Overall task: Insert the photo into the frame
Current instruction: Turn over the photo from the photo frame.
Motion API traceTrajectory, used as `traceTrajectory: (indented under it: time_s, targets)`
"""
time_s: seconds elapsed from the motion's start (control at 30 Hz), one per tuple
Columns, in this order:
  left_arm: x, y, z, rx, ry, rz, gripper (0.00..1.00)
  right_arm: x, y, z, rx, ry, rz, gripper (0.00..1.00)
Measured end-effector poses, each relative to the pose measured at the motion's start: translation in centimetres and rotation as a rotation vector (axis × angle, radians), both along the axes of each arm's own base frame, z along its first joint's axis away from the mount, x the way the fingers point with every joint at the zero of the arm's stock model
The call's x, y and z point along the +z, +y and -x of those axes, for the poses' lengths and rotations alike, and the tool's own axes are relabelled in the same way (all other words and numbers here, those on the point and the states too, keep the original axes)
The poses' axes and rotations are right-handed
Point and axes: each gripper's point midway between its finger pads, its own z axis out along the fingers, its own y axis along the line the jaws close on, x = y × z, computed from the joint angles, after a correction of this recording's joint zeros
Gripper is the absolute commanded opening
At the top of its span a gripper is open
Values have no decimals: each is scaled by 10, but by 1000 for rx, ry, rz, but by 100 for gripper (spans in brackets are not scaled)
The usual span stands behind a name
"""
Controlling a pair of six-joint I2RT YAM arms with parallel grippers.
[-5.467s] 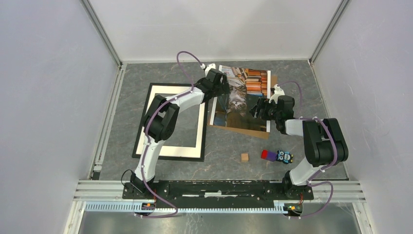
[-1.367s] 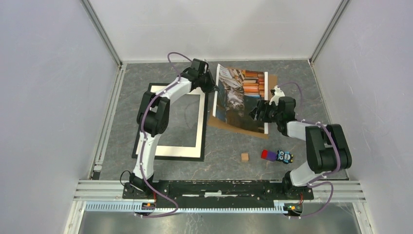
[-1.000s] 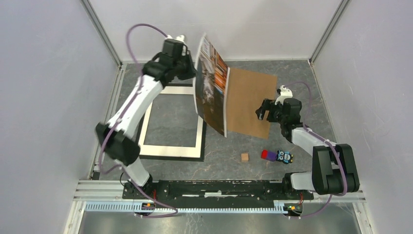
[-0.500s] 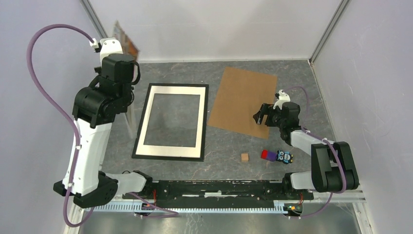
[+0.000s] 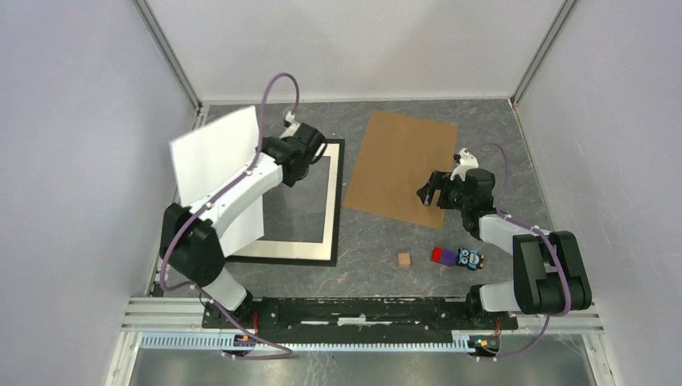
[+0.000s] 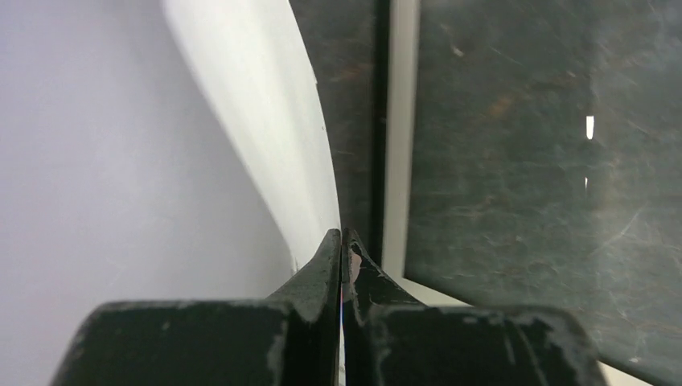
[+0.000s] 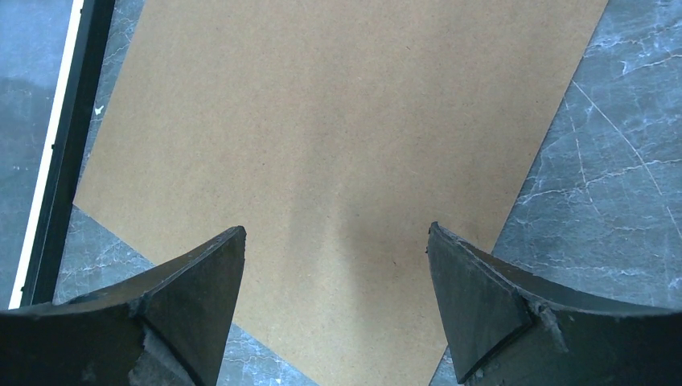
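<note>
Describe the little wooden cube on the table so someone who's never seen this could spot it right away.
Start at the big brown board lying flat on the grey marbled table. Just past its near edge sits the cube. It is plain tan and the smallest piece there, left of a red-and-purple block and a blue-black toy figure.

The photo [image 5: 215,173] is off the brown backing board [image 5: 402,169], whose whole face now shows. Pinched between the left fingers [image 6: 318,277], it is up off the surface and hangs tilted at centre left, white back to the camera, covering the left side of the frame [image 5: 339,193]. The left arm [image 5: 233,189], earlier reaching to upper centre, now bends over the frame.
</note>
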Motion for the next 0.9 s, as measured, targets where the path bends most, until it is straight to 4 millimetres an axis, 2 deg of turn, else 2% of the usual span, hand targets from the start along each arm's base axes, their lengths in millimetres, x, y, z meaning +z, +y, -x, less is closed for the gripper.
traceTrajectory:
  time_s: [0.07,0.33,0.7,0.9]
  targets:
    - [-35,-12,-2,-44,69,-9,2,0,0,0,0,0,0,88]
    - [-85,-53,-16,-140,138,-8,2,-8,0,1,1,23,1,88]
    - [-110,-100,-8,-261,183,26,2,-15,0,2,3,41,4,88]
    - [-124,-115,-8,-296,231,37,2,-15,0,2,2,43,5,88]
